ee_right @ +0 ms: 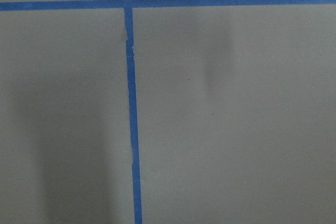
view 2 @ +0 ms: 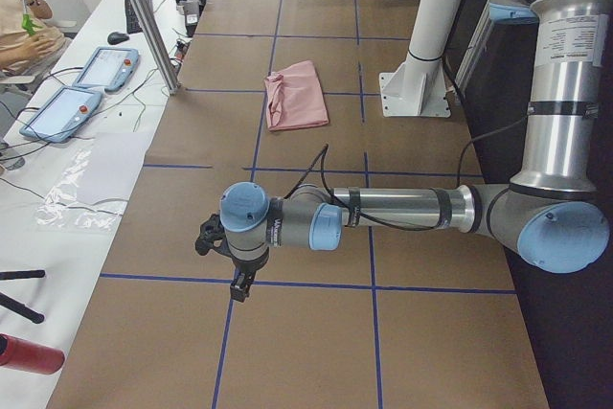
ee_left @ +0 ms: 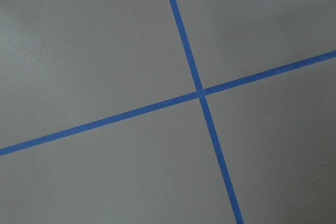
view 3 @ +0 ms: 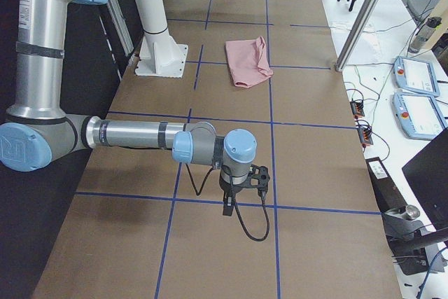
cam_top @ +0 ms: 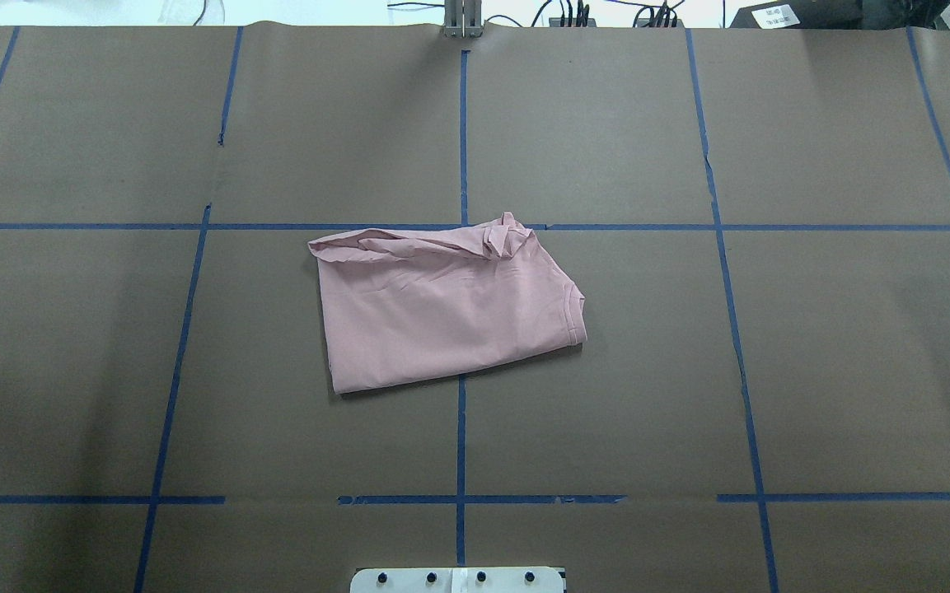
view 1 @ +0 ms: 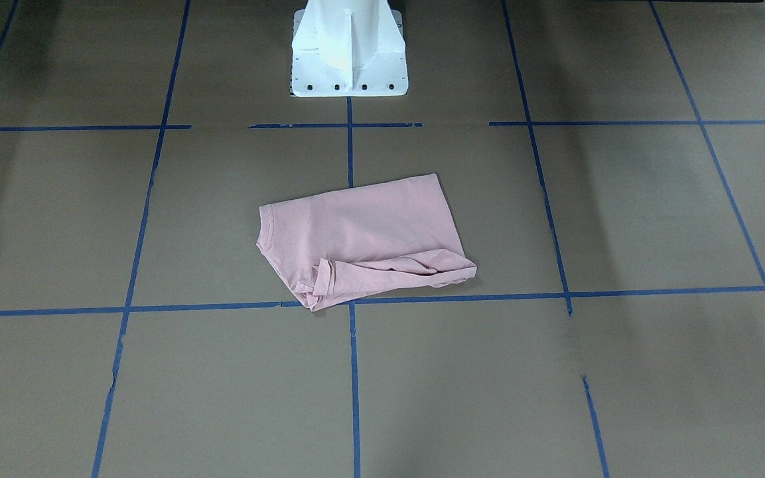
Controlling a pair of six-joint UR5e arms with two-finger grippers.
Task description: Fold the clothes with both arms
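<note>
**Folded T-shirt at table centre, both arms parked well apart from it**

The pale pink T-shirt [cam_top: 442,309] lies flat on the brown paper-covered table [cam_top: 812,371], folded into a rough rectangle. It sits in front of the white pedestal base [view 1: 349,46] and straddles the central line of the blue tape grid [cam_top: 460,436]. In the overhead view its ribbed neck edge points toward the robot's right. Its far edge is rumpled, with a bunched sleeve resting on a cross line of tape. The near edge and the edge on the robot's left are smooth and straight.

The left arm [view 2: 393,210] stretches low and level over the table's end on the robot's left. Its left gripper [view 2: 237,286] points down above a crossing of tape lines, well apart from the shirt. The right arm [view 3: 133,133] takes the same pose at the opposite end. Its right gripper [view 3: 228,206] also hangs pointing down near a tape crossing. Each gripper shows only in a side view, so whether its fingers are spread or pressed together cannot be told.

Both wrist views show only bare paper and crossed tape. Two teach pendants [view 2: 59,112] lie on the white bench beside the table.
</note>
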